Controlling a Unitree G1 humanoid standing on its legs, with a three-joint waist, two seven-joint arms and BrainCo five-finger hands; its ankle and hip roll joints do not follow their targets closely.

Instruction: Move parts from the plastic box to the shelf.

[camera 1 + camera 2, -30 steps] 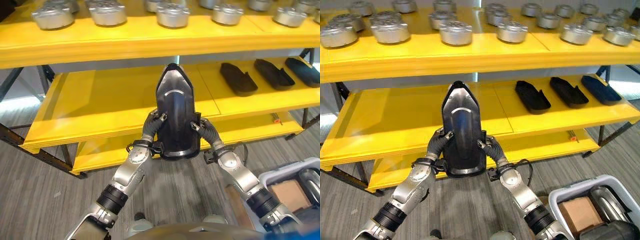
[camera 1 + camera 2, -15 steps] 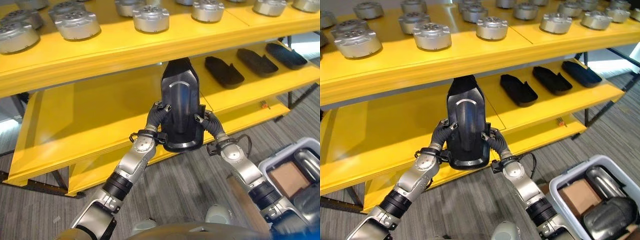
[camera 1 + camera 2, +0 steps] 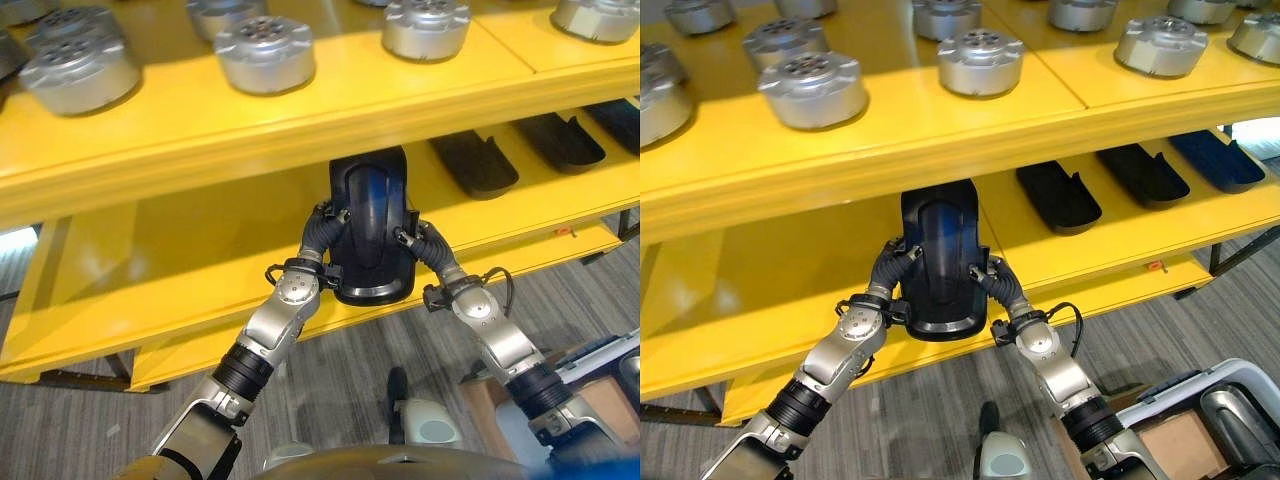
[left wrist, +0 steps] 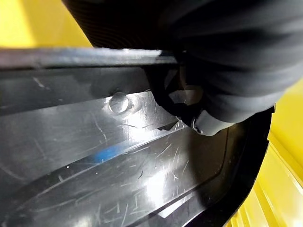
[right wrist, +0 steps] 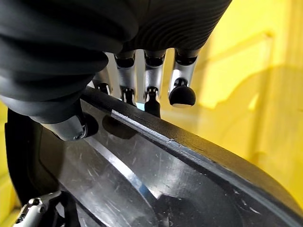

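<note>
The left hand [image 3: 322,232] grips the left edge of the black part [image 3: 371,225], thumb over the glossy face in its wrist view [image 4: 208,90] and fingers curled behind the rim. The part sits between both hands over the front edge of the middle shelf [image 3: 180,270], its far end tucked under the top shelf [image 3: 300,120]; whether it touches the middle shelf I cannot tell. The right hand [image 3: 425,247] clamps the right edge, thumb on the face and fingers [image 5: 182,90] wrapped over the rim. Silver round parts [image 3: 264,52] stand in rows on the top shelf. Further right on the middle shelf lie three black parts [image 3: 1058,196], side by side toward the back edge. At the lower right corner is the box [image 3: 1230,400].
</note>
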